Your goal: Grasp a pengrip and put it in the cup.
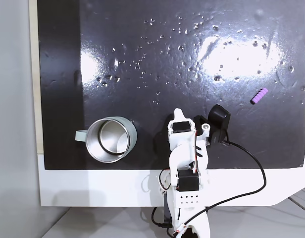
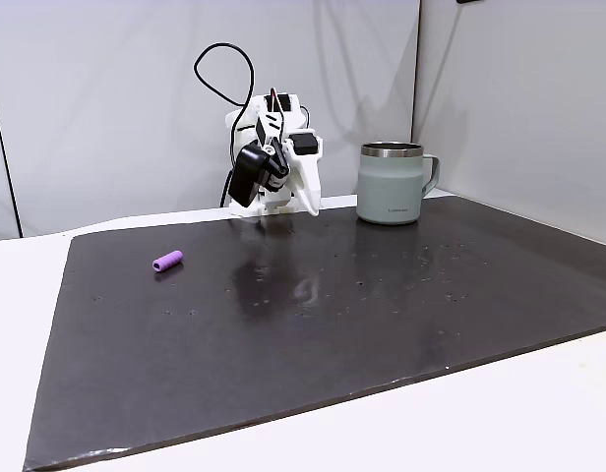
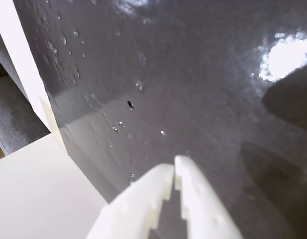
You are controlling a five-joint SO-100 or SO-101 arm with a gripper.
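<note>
Pincer closed, tips together, holding nothing, folded back near the arm base over the dark mat on the desk; pengrip lies on its side well apart from the pincer, off to its right in the top-down fixed view; cup upright, near the pincer on the opposite side; pengrip looks light, soft, ribbed so not slippery, may roll; best pinched across its middle, jaws square to its axis.

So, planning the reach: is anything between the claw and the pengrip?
Nothing visible. The claw hangs shut near the arm's base, and only bare dark mat lies between it and the pengrip.
</note>
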